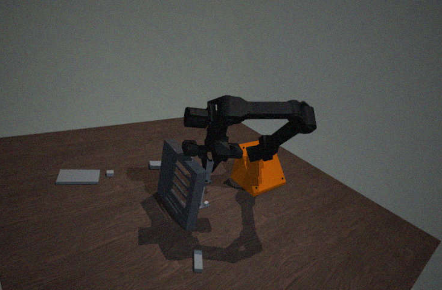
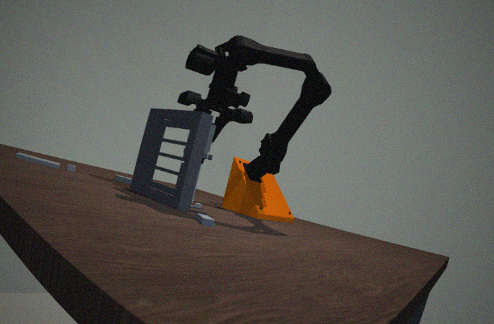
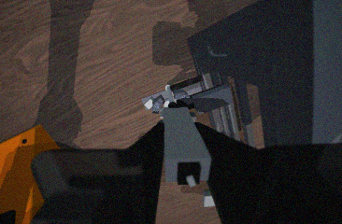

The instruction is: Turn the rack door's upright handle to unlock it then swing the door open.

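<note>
The dark blue-grey rack frame (image 1: 194,201) (image 2: 144,152) (image 3: 286,70) stands upright on the table. The barred door shows through its opening. A thin strip of the door (image 1: 201,193) (image 2: 210,139) shows past the near post on the robot's side, so it seems to stand slightly out of the frame; the exact angle cannot be told. My gripper (image 1: 209,164) (image 3: 178,128) points down and is shut on the grey upright handle (image 1: 208,171) (image 3: 184,140), one finger on each side. The handle's lower end and its mount are partly hidden by the fingers.
A flat slab (image 1: 78,176) (image 2: 37,160), a small cube (image 1: 109,173) (image 2: 71,168) and a block (image 1: 154,165) (image 2: 122,178) lie beyond the frame. Another block (image 1: 197,261) (image 2: 204,219) lies on the near side. The orange arm base (image 1: 259,171) (image 2: 255,194) (image 3: 20,163) stands close by.
</note>
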